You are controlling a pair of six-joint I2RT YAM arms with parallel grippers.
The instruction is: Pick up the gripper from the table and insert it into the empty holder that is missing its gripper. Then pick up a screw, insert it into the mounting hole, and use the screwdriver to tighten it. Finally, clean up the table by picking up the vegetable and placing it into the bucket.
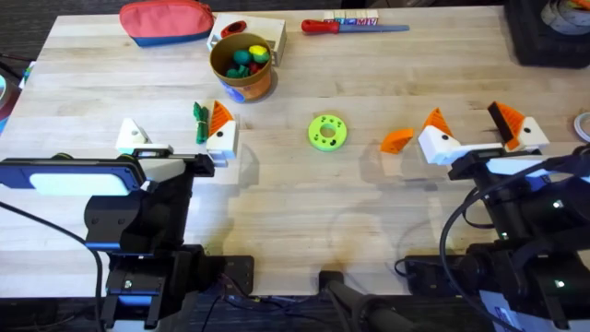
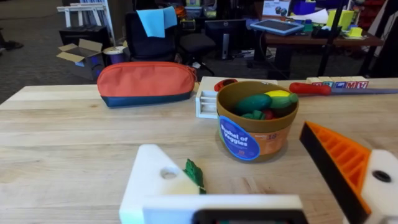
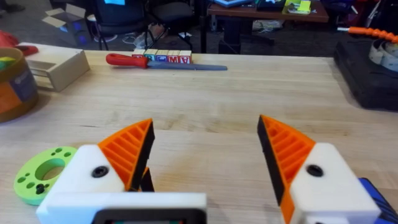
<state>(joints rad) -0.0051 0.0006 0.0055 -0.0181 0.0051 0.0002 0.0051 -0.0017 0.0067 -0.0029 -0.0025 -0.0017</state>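
Observation:
The orange wedge gripper (image 1: 397, 140) lies loose on the table, just left of my right gripper (image 1: 475, 124). That gripper is open, and both its white fingers carry orange pads (image 3: 127, 149). My left gripper (image 1: 177, 134) is open too. One of its fingers is the bare white holder (image 1: 134, 136) (image 2: 155, 180) with a hole in it, and the other has an orange pad (image 2: 345, 165). The dark green vegetable (image 1: 199, 122) (image 2: 194, 174) lies between those fingers. The bucket (image 1: 241, 66) (image 2: 256, 118), with toy veggies inside, stands just beyond. The screw is in the yellow-green disc, and the blue screwdriver is partly in view.
A yellow-green disc with holes (image 1: 327, 131) lies mid-table. At the back are a red pouch (image 1: 166, 20), a white box (image 1: 267, 32) and a red-handled file (image 1: 355, 26). A black case (image 1: 548, 32) sits at the far right corner. Something blue (image 3: 373, 186) shows by my right finger.

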